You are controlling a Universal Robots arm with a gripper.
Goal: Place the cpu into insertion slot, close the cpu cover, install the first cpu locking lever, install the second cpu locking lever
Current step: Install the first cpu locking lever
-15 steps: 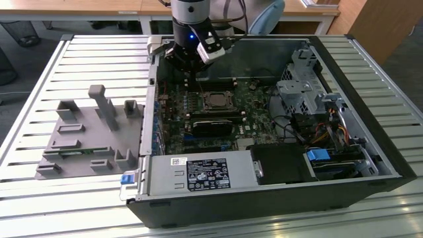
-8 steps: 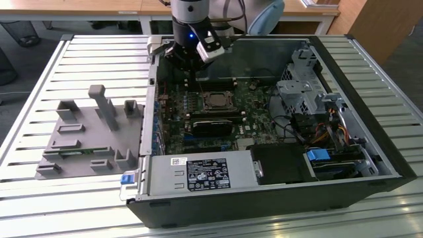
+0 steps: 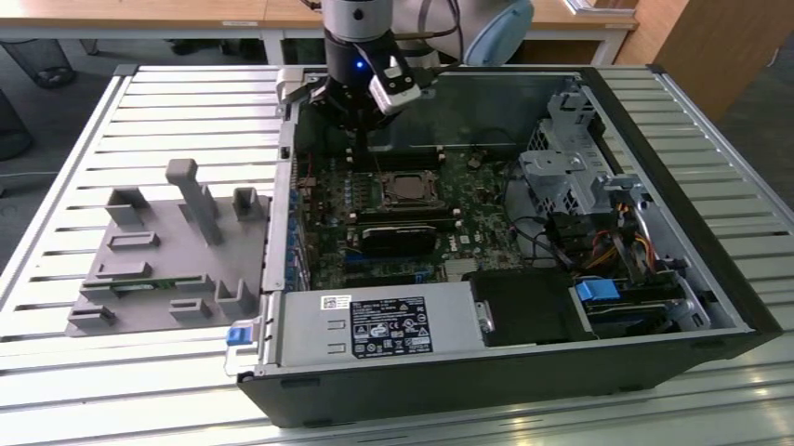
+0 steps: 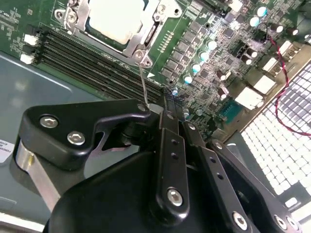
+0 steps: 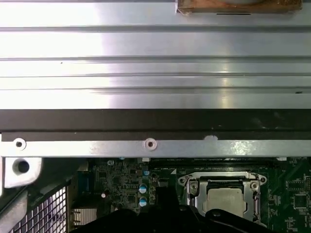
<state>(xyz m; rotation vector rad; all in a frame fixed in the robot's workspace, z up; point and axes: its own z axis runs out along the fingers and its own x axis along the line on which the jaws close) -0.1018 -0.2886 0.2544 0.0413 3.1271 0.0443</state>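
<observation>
Broadly, task status: I judge two of the four steps done, the chip seated and the frame down. Neither lever reads as latched yet.
Table (image 3: 186, 102): slatted metal bench carrying everything.
Computer case (image 3: 694, 307): black tower lying open on the bench, its inside facing up.
Grey fixture (image 3: 149, 269): moulded parts holder on the bench, just beside the case on the exterior view's left.
Arm (image 3: 353, 37): comes down steeply, close to vertical, over the case's far corner on the exterior view's left, wrist directly above the board.
Motherboard (image 3: 484, 186): green board on the case floor.
Gripper (image 4: 163, 108): black, pointing down at the board near the socket's corner. Its fingers are drawn together, and by my reading they are clenched on the free end of the locking lever.
Insertion slot (image 3: 404, 177): silver-framed socket near the middle of the board, occupied.
Cpu cover (image 5: 194, 187): silver window frame lying flat over the socket in both wrist views, so I count it closed.
Cpu (image 4: 116, 19): silver-topped square showing through the cover's window, seated in the slot.
Locking lever (image 4: 143, 82): thin wire rising from the socket's corner up to the fingertips, raised and not hooked down. I cannot make out the other lever.
</observation>
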